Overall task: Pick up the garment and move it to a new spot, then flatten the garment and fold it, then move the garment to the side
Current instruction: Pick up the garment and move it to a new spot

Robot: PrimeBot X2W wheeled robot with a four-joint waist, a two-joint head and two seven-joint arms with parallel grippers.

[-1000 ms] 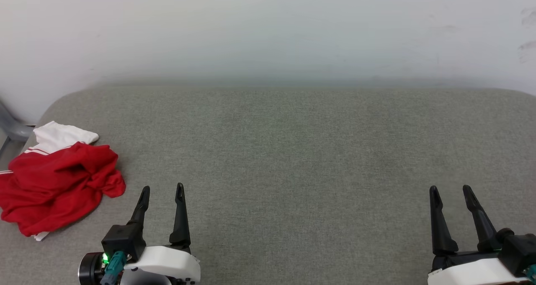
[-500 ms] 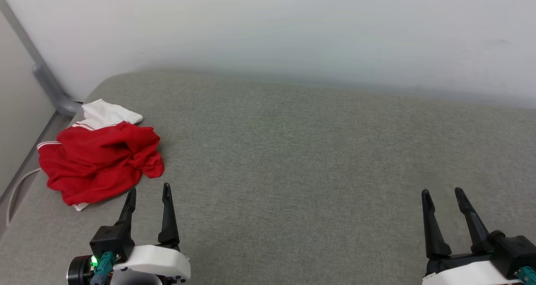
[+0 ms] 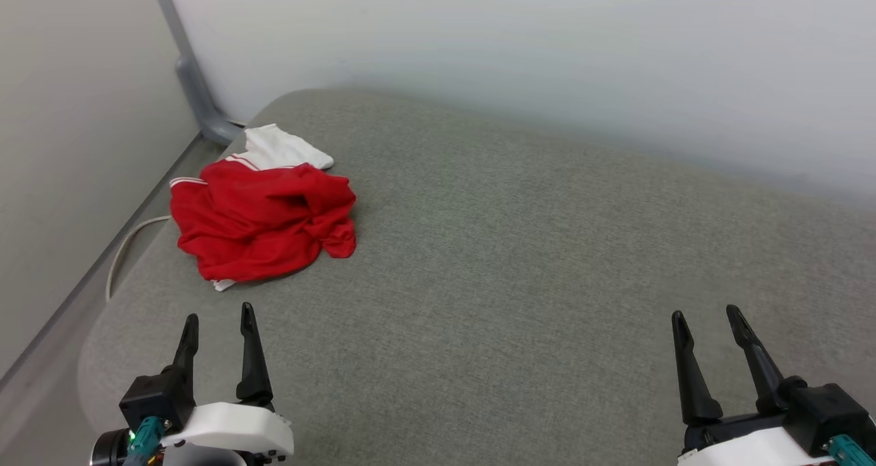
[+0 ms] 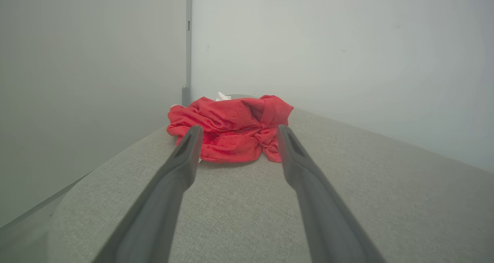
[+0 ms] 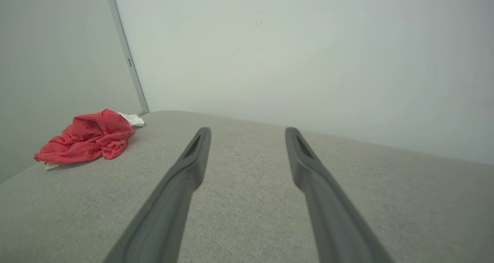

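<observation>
Behind everything, a pale plain wall (image 3: 520,55) is rising across the far side, and a second, duller wall (image 3: 68,110) is closing off the robot's left. Below them a wide padded surface (image 3: 520,267), covered in grey woven fabric and rounded at its corners, is stretching across the head view. Near its far left corner the garment (image 3: 263,219) is lying in a crumpled heap. It is mostly red cloth, bunched and creased, with a white sleeve poking out on the far side, thin red-and-white stripe trim showing along the left edge, and a scrap of white peeking from under the near edge.

The left gripper (image 3: 218,313) is hovering at the lower left of the head view, short of the heap and apart from it, its two dark fingers spread wide and gripping nothing. In the left wrist view those fingers are pointing straight at the shirt, which is sitting between their tips. The right gripper (image 3: 705,311) is hanging at the lower right, well apart from the shirt, its fingers likewise parted wide with nothing between them.

Where the two walls meet, a grey pipe (image 3: 195,86) is running down and bending at its foot just behind the white sleeve. A thin white cable (image 3: 126,247) is curving along the gap beside the surface's left edge.
</observation>
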